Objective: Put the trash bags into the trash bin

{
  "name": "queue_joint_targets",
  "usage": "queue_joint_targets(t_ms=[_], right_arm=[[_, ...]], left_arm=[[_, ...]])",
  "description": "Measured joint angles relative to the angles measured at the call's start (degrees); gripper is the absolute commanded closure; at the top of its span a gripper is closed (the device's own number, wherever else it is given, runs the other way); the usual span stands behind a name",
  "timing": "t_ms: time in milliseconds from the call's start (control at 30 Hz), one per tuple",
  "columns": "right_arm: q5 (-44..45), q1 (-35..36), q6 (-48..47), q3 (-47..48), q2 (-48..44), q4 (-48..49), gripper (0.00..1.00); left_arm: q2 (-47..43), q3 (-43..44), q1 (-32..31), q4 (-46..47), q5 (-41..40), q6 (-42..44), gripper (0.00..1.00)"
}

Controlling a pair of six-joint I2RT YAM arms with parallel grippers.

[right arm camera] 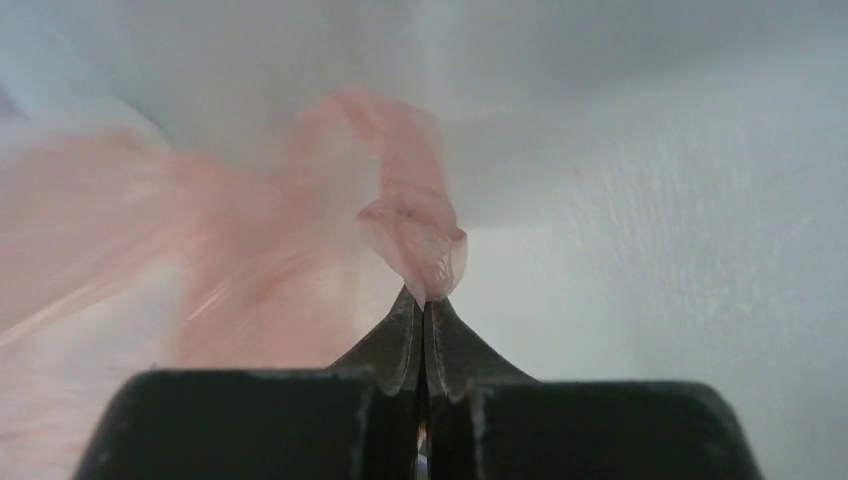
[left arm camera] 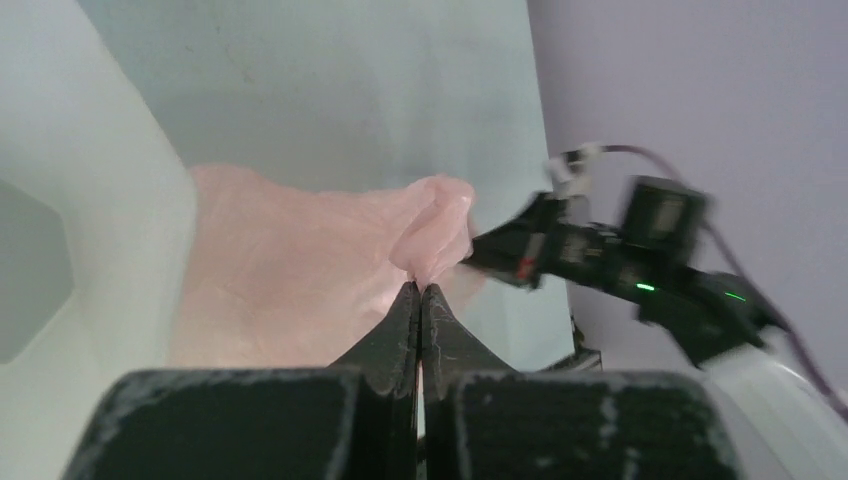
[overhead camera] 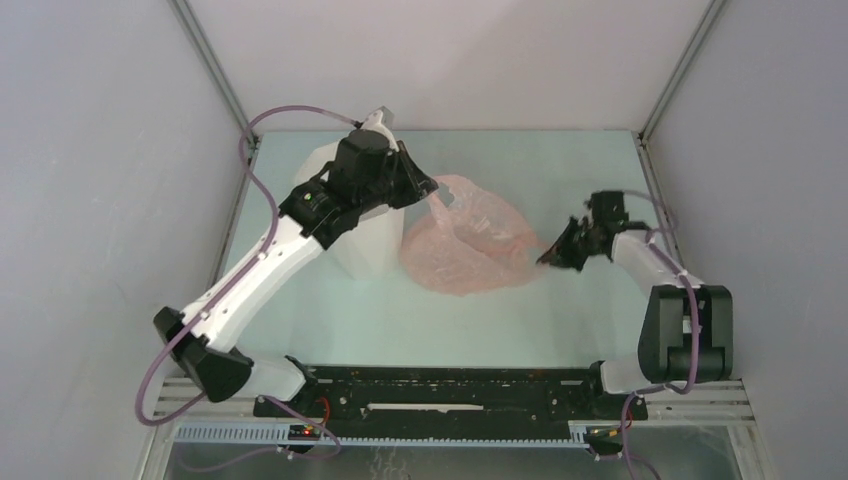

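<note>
The pale-pink trash bag [overhead camera: 467, 240] hangs loosely between my two grippers over the middle of the table. My left gripper [overhead camera: 430, 190] is shut on its upper left edge, beside the white trash bin [overhead camera: 365, 235], which stands under my left arm. In the left wrist view the left gripper [left arm camera: 421, 287] pinches a fold of the bag [left arm camera: 300, 270], with the bin wall [left arm camera: 80, 230] at the left. My right gripper [overhead camera: 545, 258] is shut on the bag's right corner. In the right wrist view the right gripper [right arm camera: 424, 298] pinches a bunched bit of film [right arm camera: 415, 225].
Grey enclosure walls stand close at the left, right and back. A black rail [overhead camera: 450, 395] runs along the near edge between the arm bases. The right arm [left arm camera: 640, 265] shows in the left wrist view.
</note>
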Motion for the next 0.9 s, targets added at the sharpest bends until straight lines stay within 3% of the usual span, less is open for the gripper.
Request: queue_joint_targets(t_ms=[67, 133, 267, 333, 400, 433, 567, 667, 767, 833, 900], right_arm=[[2.2, -1.5, -0.4, 9.2, -0.7, -4.7, 1.0], [2.6, -4.0, -0.6, 22.9, -2.0, -8.8, 1.0], [4.0, -6.6, -2.7, 54.1, -7.2, -10.0, 1.0], [5.8, -2.0, -5.3, 61.5, -13.4, -6.5, 1.0], [5.7, 4.0, -8.3, 57.4, -25.2, 0.3, 1.0], [5.6, 8.2, -9.0, 54.6, -30.2, 1.5, 1.0], [5.9, 8.3, -11.2, 33.2, -47.5, 5.7, 1.0], [1.9, 9.1, -11.1, 11.4, -42.1, 5.5, 1.0], [0.9, 12.7, -8.6, -8.2, -28.9, -1.7, 1.0], [0.6, 15.7, -7.3, -13.2, -29.7, -12.9, 1.0], [0.3, 17.2, -7.4, -7.6, -33.5, -19.6, 1.0]], left_arm=[[3.5, 2.3, 1.7, -0.5, 0.6, -0.5, 1.0], [10.5, 11.4, 3.9, -4.2, 1.9, -1.0, 1.0], [25.4, 42.5, 3.5, -8.5, -0.4, 3.4, 1.0], [24.0, 47.6, 0.6, -5.7, -2.1, 5.9, 1.0], [16.6, 42.4, -2.4, -1.6, -3.0, 7.1, 1.0], [10.2, 34.8, -4.0, 1.7, -3.2, 7.5, 1.0], [-10.1, 2.2, -5.2, 10.2, -6.8, 6.4, 1.0], [-13.2, -16.7, -7.6, 13.0, -9.8, 5.4, 1.0], [-7.5, -30.3, -10.7, 10.0, -9.3, 3.2, 1.0], [-7.3, -32.9, -12.2, 9.5, -10.6, 3.9, 1.0], [-10.2, -31.3, -12.5, 7.2, -10.1, 3.0, 1.0]])
